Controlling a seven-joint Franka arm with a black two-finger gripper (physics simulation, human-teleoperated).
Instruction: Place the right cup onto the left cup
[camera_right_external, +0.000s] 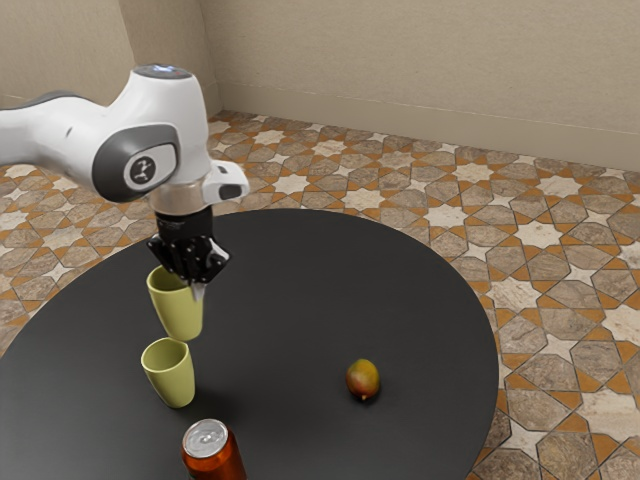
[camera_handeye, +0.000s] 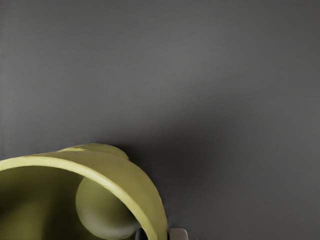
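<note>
My gripper (camera_right_external: 197, 288) points down at the rim of a yellow-green cup (camera_right_external: 180, 312), shut on its wall. In the wrist view the near cup (camera_handeye: 135, 182) shows its open mouth, and its wall passes between the fingertips of the gripper (camera_handeye: 159, 234). The other yellow-green cup (camera_right_external: 171, 376) stands upright on the black table, nearer the exterior camera. The held cup's base appears right behind and above that cup's rim; whether they touch, I cannot tell. Part of a second yellow-green shape (camera_handeye: 102, 148) peeks out past the held cup.
An orange-red soda can (camera_right_external: 213, 455) with a silver top stands near the exterior view's lower edge, close to the standing cup. A mango (camera_right_external: 363, 379) lies toward the exterior view's right on the round black table (camera_right_external: 330, 290).
</note>
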